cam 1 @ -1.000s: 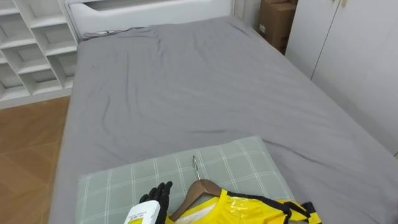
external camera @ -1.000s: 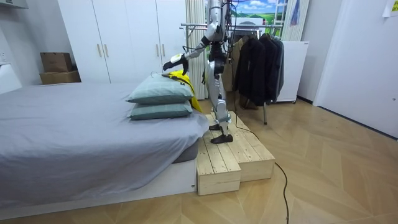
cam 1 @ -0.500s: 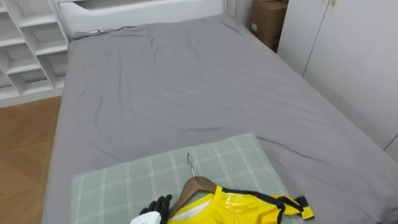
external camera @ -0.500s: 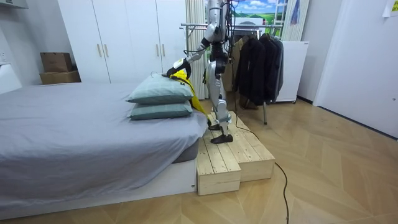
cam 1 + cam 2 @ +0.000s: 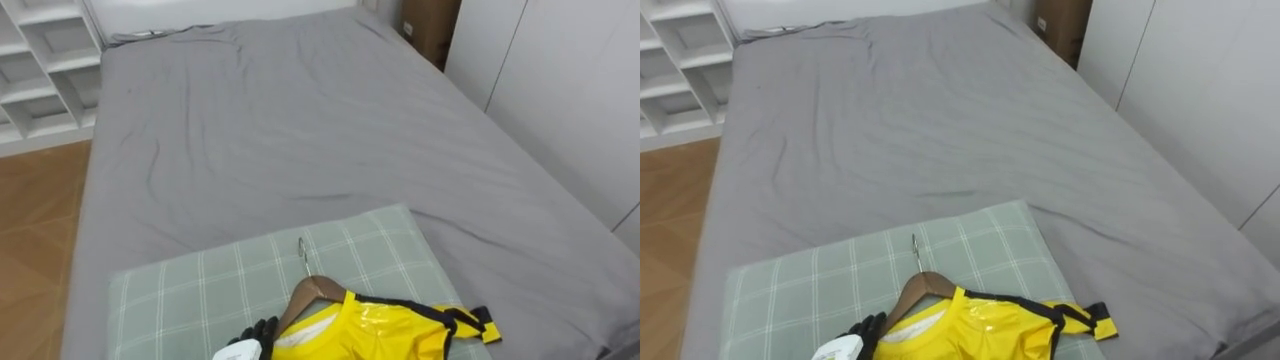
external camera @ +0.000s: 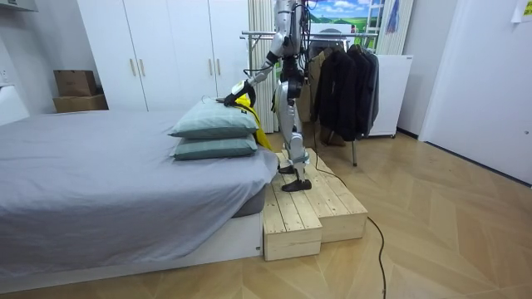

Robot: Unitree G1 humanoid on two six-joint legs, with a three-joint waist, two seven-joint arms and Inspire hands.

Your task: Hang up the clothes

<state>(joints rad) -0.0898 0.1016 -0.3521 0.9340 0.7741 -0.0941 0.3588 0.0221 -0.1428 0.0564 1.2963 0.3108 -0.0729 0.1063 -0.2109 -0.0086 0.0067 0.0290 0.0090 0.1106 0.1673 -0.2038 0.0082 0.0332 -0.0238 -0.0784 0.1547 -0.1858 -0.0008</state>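
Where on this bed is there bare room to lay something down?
Beyond the checked pillow, the grey sheet is bare to the bed's far end, side to side. The pillow's left and far parts are free too. Crowded: its near edge, where the hanger, yellow garment and left hand meet.

Slim silver-grey frame, dark joints, left hand [image 5: 250, 338] — black fingers [image 5: 268, 326], white tag.
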